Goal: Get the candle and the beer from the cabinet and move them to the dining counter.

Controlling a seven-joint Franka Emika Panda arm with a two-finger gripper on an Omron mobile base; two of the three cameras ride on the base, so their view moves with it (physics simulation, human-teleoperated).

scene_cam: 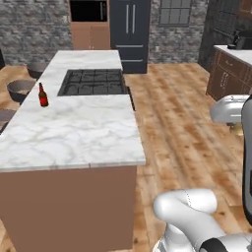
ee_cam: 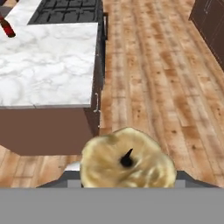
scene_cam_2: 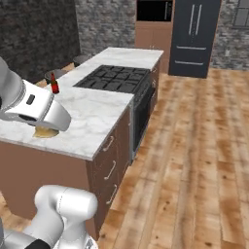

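Candle (ee_cam: 127,162) sits clamped in the pincer, well apart from beer (scene_cam: 43,95) on dining counter (scene_cam: 74,133)

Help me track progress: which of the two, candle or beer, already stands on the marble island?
The beer, the dark red-labelled bottle upright by the cooktop. The tan candle is not set down; it sits in the gripper.

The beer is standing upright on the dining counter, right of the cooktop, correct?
Not quite. The beer does stand upright on the dining counter, but left of the cooktop, near the counter's left edge, as the left base view shows.
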